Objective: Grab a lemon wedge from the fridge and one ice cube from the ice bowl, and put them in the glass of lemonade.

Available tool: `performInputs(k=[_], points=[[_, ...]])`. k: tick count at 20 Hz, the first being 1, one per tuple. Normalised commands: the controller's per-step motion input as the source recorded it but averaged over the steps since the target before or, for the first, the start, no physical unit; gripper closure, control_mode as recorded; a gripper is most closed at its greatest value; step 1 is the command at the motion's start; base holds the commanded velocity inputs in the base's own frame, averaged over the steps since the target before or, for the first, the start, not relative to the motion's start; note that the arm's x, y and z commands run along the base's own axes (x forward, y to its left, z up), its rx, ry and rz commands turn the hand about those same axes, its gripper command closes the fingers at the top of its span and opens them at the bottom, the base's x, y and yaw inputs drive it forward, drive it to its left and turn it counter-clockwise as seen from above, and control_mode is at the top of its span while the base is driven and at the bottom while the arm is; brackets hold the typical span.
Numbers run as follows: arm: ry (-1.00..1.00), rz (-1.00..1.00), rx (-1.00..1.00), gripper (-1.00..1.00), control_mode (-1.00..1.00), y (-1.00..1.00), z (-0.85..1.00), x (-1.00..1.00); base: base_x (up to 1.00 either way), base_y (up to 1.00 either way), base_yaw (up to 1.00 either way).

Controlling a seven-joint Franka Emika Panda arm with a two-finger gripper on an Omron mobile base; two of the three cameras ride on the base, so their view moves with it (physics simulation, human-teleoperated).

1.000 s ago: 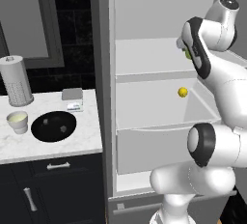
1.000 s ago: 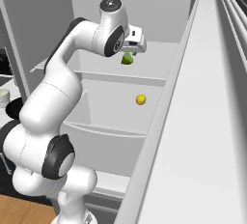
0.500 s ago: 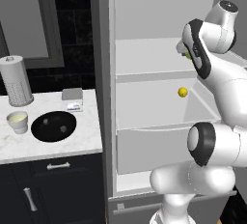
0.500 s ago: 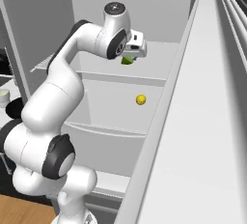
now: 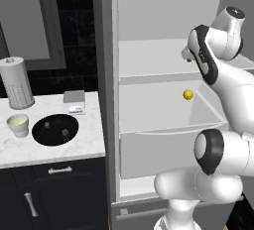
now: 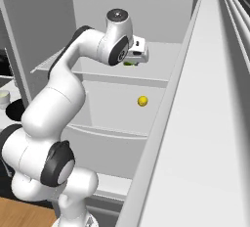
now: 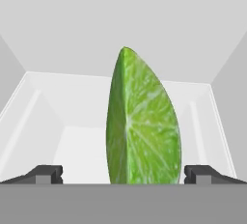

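The lime-green lemon wedge (image 7: pixel 142 126) stands upright on the fridge's upper shelf (image 6: pixel 161 57), between my two finger tips (image 7: pixel 48 174), which stand wide apart and clear of it. My gripper (image 6: pixel 133 60) is open and reaches into the grey fridge (image 5: pixel 163 35) at that shelf, with the wedge (image 6: pixel 129 64) peeking out just under the hand. On the counter to the left, the black ice bowl (image 5: pixel 55 129) lies beside the off-white glass of lemonade (image 5: pixel 18 125).
A small yellow ball (image 5: pixel 188 94) rests on the shelf below the wedge. The open fridge door (image 6: pixel 195 147) runs along the right side. A tall grey perforated cylinder (image 5: pixel 16 83) and a small grey box (image 5: pixel 75 101) stand at the back of the marble counter (image 5: pixel 49 149).
The hand has pushed a little deeper and lower into the upper shelf, closing in over the wedge. The wedge, the ball and the counter things have stayed put.
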Motion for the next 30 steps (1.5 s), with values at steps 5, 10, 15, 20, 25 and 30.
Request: performInputs(k=[5, 10, 15, 20, 25, 30], points=[[-0.01, 0.0, 0.01, -1.0, -1.0, 0.0, 0.07, 0.09, 0.0, 0.0, 0.0], [-0.03, -0.04, 0.02, -1.0, -1.0, 0.0, 0.27, 0.16, 0.0, 0.0, 0.0], [0.0, -0.1, 0.01, -1.0, -1.0, -0.1, 0.05, 0.36, 0.0, 0.0, 0.0], [0.05, -0.06, 0.02, -1.0, -1.0, -0.38, -0.1, 0.04, 0.0, 0.0, 0.0], [0.07, -0.01, 0.0, -1.0, -1.0, -0.23, -0.22, -0.14, 0.0, 0.0, 0.0], [0.0, 0.05, 0.0, -1.0, -1.0, 0.03, 0.0, -0.18, 0.0, 0.0, 0.0]])
